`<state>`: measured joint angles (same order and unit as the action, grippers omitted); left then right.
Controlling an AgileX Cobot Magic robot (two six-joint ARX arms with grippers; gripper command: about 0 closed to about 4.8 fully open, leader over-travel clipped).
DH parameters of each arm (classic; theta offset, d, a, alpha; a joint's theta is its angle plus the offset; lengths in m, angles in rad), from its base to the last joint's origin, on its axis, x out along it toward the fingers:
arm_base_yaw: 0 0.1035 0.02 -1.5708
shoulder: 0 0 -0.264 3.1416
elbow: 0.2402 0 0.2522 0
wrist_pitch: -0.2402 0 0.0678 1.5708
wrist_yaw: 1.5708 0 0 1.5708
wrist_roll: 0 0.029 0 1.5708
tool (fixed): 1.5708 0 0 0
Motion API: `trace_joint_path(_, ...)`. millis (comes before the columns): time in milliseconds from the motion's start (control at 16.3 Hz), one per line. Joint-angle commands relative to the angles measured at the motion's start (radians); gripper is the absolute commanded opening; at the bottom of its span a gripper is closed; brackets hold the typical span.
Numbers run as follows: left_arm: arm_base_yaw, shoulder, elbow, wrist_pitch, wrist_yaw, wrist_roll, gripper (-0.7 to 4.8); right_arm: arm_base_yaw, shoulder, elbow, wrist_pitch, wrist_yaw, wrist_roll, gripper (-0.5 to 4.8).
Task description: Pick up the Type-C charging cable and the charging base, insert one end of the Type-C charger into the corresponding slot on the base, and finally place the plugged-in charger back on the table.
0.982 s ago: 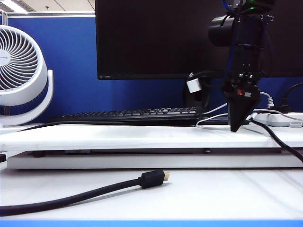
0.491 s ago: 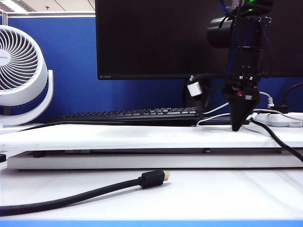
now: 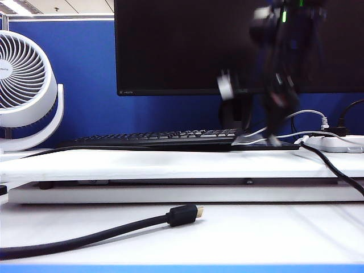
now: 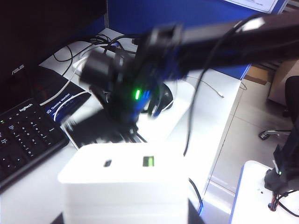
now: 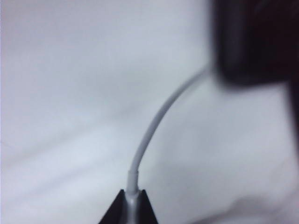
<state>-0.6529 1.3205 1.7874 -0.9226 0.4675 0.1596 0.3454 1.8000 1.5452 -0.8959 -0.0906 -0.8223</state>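
White Type-C charging cable [image 5: 154, 126] is pinched at its plug by my right gripper [image 5: 132, 205], freeing it for insertion; my left gripper [image 4: 126, 219] clamps the charging base [image 4: 124, 186], ports facing the plug.

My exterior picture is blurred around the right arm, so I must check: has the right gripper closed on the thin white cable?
Observer: Yes. In the right wrist view the right gripper has its tips pinched on the white cable, at the collar near its end.
Operator: And what does the left side show?
Observer: The charger block fills the foreground of the left wrist view. It seems held by the left gripper, whose fingers are hidden.
Operator: Is anything plugged in?
Observer: No. Its port face is turned to that camera, and the green port is empty.
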Motion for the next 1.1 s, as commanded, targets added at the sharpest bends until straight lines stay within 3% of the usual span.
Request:
trace_joint_path(61, -0.001, -0.006, 0.005, 0.020, 0.005, -0.003, -0.06, 0.000, -0.066, 0.089, -0.011, -0.244, 0.172, -0.01)
trace_joint_path(307, -0.001, -0.006, 0.005, 0.026, 0.005, -0.003, -0.06, 0.000, -0.151, 0.200, 0.037, -0.551, 0.350, -0.01)
trace_joint_path(552, -0.001, -0.006, 0.005, 0.029, 0.005, -0.003, -0.06, 0.000, -0.236, 0.232, 0.185, -0.677, 0.495, -0.01)
trace_joint_path(798, -0.001, -0.006, 0.005, 0.082, 0.012, 0.001, -0.06, 0.000, -0.343, 0.231, 0.609, -0.852, 0.874, -0.01)
trace_joint_path(859, -0.001, -0.006, 0.005, 0.116, 0.053, 0.001, -0.06, 0.000, -0.349, 0.231, 0.713, -0.884, 0.990, -0.01)
trace_joint_path(1105, -0.001, -0.005, 0.005, 0.259, 0.206, 0.008, -0.06, 0.010, -0.357, 0.231, 0.946, -0.949, 1.244, -0.01)
